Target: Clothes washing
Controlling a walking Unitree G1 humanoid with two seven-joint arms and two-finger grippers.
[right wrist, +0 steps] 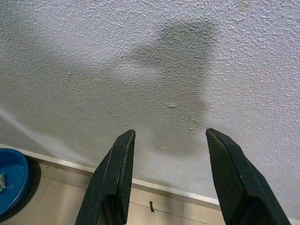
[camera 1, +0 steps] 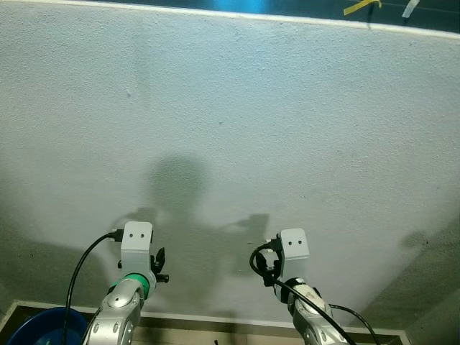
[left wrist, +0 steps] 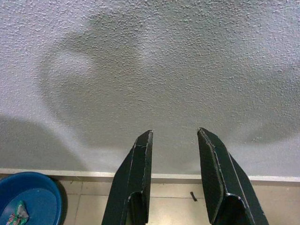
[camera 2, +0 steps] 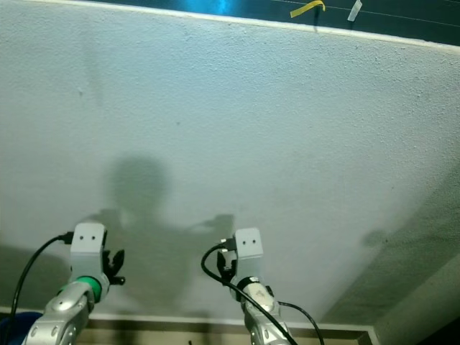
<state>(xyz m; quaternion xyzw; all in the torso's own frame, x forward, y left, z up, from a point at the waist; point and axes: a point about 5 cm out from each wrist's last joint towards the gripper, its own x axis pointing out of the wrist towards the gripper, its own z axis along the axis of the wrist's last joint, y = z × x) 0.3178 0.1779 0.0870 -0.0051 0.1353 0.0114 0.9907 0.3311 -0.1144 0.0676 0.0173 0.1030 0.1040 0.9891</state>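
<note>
Left gripper (left wrist: 173, 180) and right gripper (right wrist: 171, 180): fingers parted, nothing held, both raised toward a rough white wall (camera 1: 237, 122) directly ahead of the fingertips. Blue basin (left wrist: 30, 199): on the tiled floor (left wrist: 173, 206) below and beside the left fingers, holding a small crumpled cloth (left wrist: 16, 213), apparently the laundry. Step judged: approach, no washing begun; next move needs turning from the wall, which blocks the way, and reaching down toward the basin.
</note>
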